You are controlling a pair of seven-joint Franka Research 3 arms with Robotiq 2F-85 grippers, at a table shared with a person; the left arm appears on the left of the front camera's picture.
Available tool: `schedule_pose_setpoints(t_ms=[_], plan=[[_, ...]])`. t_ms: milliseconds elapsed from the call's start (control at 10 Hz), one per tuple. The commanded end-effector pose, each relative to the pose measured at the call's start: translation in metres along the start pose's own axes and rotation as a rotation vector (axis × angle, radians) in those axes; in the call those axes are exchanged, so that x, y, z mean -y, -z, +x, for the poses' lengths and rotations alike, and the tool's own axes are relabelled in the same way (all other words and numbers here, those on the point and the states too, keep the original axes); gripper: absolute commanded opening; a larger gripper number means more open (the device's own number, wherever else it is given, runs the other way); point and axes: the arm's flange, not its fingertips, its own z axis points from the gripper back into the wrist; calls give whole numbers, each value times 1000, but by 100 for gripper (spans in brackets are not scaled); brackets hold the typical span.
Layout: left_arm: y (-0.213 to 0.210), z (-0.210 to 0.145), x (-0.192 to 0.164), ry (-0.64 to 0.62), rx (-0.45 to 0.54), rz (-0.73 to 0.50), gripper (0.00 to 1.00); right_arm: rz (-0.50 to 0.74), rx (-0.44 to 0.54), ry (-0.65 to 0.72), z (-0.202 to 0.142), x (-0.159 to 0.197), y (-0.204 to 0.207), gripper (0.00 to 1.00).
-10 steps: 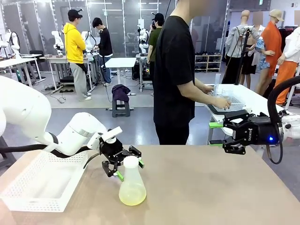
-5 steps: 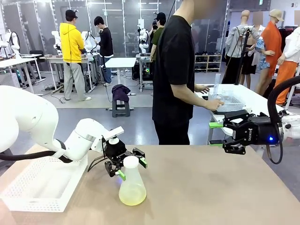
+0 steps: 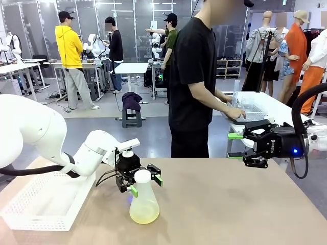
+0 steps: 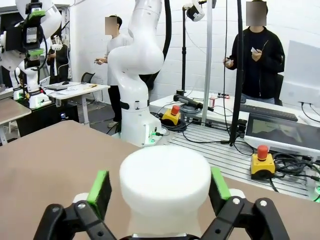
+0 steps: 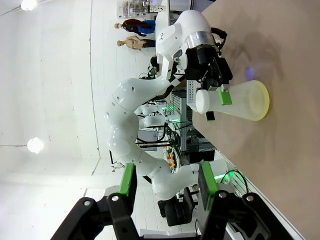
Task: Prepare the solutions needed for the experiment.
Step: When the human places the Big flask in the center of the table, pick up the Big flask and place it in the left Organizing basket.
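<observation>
Compared with a second ago, the left gripper (image 3: 144, 185) has slid farther right along the counter (image 3: 230, 204) and now brackets the neck of the frosted translucent conical flask (image 3: 143, 204), and the person in the black T-shirt (image 3: 191, 76) at the far side has shifted slightly. Pale yellow clear solution (image 3: 143, 217) forms a shallow layer in the flask's base; the flask stands upright on the tan counter, just right of the white perforated plastic tray (image 3: 46, 201). In the left wrist view the green-padded fingers (image 4: 100, 186) flank the flask's white rounded top (image 4: 165, 187), one on each side, with slim gaps visible, so the fingers are parted around the neck and not yet clenched on it. Right gripper (image 3: 235, 146) hovers above the counter's far right edge, well apart from the flask, its fingers (image 5: 127, 182) spread and grasping nothing
</observation>
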Motion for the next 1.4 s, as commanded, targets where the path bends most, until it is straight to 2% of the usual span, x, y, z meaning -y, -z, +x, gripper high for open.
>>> schedule_pose_setpoints(t_ms=[0,900,1100,1300], plan=[[-6,0,-1,24,33,-25,82,6,8,-2,1,-1,1,63],[3,-6,1,11,32,-52,1,6,8,-2,1,-1,1,63],[5,0,3,3,21,-53,0,6,8,-2,1,-1,1,63],[7,21,12,7,-2,-71,0,6,8,-2,1,-1,1,63]])
